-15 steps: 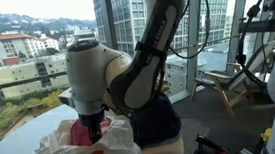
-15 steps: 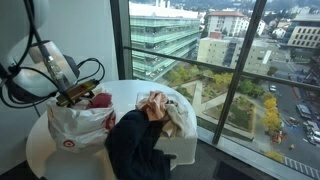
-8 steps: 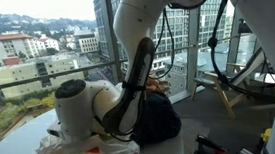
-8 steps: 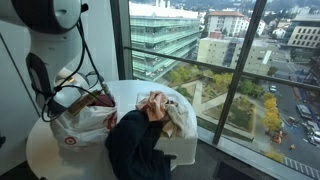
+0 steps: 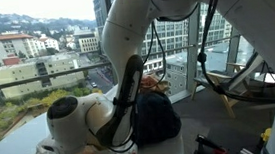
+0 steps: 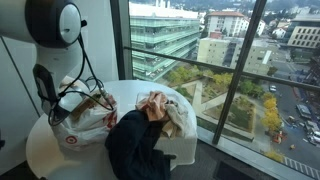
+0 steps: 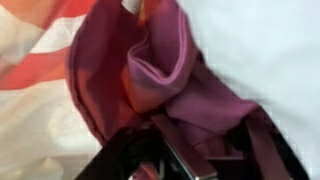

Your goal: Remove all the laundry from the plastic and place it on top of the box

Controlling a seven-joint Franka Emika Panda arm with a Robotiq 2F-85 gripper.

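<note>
Wrist view. Tool [image 7: 170, 158] at 6 o'clock, buried in cloth, opening and hold not discernible. Maroon garment [image 7: 150, 80] directly ahead toward 12, inside plastic bag [image 7: 30, 120]. White surface beyond, at 3 o'clock.

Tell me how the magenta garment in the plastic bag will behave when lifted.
Probably floppy: the magenta garment lies in soft folds, so it should drape from the pincer. Likely light for its bulk, being thin cloth. The plastic bag looks thin and crumpled, so it may lift along.
</note>
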